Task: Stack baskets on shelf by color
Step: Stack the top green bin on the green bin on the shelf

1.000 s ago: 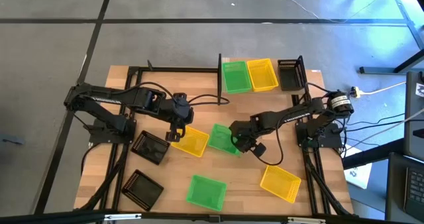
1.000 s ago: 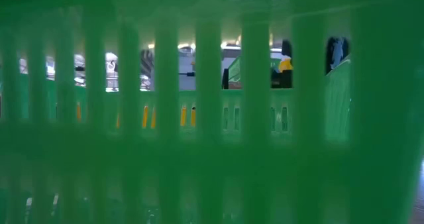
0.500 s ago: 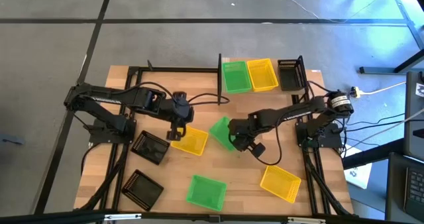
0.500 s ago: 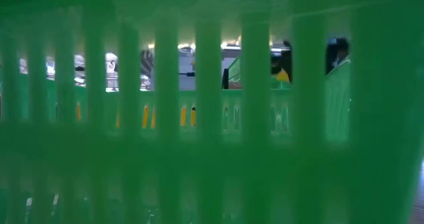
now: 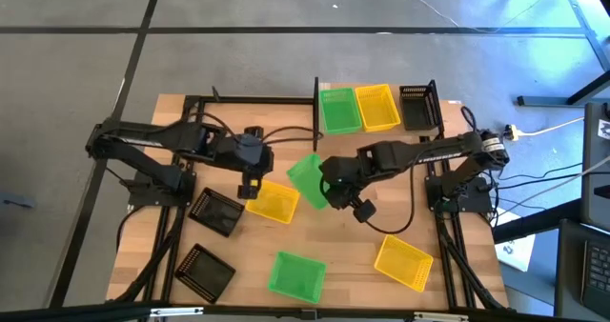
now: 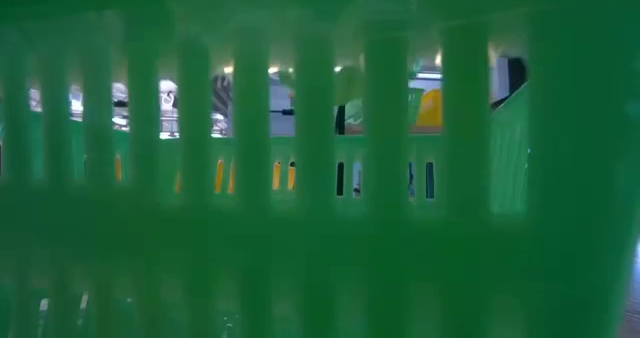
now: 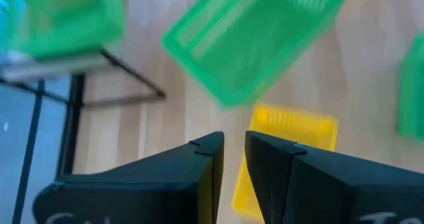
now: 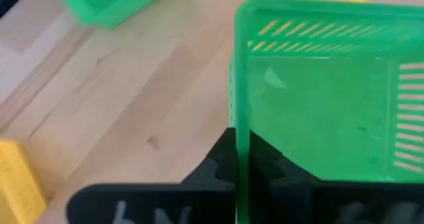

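My right gripper (image 5: 331, 187) is shut on a bright green basket (image 5: 307, 179), held tilted above the table's middle; the basket also shows in the left wrist view (image 7: 255, 38). My left gripper (image 5: 250, 185) hovers over the left edge of a yellow basket (image 5: 274, 202) that lies flat on the table. Its fingers (image 7: 212, 158) are almost together and hold nothing. The shelf (image 5: 317, 101) at the far edge carries a green basket (image 5: 338, 110), a yellow basket (image 5: 377, 107) and a black basket (image 5: 417, 108) side by side. My right gripper pinches one side wall of the green basket at its rim (image 8: 238, 141), one finger inside and one outside. The fingers come from the table's right side. The basket is lifted clear of the table and tipped, its open side turned toward the gripper.
Flat on the table lie two black baskets (image 5: 214, 211) (image 5: 205, 270) at the near left, a green basket (image 5: 295, 274) at the near middle and a yellow basket (image 5: 403, 262) at the near right. A green mesh wall (image 6: 300, 178) fills the low view.
My right gripper has risen and gone toward the table's left and far side with the green basket. The basket lay flat beside the yellow one, and is now lifted clear and tipped up on its side. The yellow basket has stayed in place.
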Controlling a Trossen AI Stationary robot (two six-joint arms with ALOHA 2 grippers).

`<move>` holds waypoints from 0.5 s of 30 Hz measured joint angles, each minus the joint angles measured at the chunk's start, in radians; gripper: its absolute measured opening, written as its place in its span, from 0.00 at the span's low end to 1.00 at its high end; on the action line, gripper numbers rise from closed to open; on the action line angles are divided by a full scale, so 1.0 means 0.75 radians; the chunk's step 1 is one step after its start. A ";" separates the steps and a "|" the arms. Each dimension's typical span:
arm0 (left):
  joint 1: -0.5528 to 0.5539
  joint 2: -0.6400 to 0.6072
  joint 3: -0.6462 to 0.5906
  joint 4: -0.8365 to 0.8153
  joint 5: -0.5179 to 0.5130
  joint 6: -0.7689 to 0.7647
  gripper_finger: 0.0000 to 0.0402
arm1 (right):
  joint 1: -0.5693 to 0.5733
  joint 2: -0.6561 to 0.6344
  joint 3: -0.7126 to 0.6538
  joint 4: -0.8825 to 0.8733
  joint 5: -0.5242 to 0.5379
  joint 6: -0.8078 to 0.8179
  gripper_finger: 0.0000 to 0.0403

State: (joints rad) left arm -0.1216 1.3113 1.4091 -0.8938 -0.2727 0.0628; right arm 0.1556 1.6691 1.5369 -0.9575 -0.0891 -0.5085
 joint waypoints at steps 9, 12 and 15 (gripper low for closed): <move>-0.014 -0.143 0.005 0.119 -0.113 0.004 0.14 | 0.027 -0.001 0.252 -0.214 0.393 0.193 0.00; -0.013 -0.169 -0.001 0.104 -0.112 0.033 0.14 | 0.002 0.000 0.341 -0.288 0.513 0.225 0.00; -0.013 -0.164 0.004 0.143 -0.112 0.036 0.14 | -0.054 0.000 0.434 -0.359 0.537 0.226 0.00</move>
State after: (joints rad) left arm -0.1314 1.1882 1.4123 -0.7864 -0.3568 0.0895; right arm 0.1152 1.6691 1.8623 -1.2268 0.3137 -0.3391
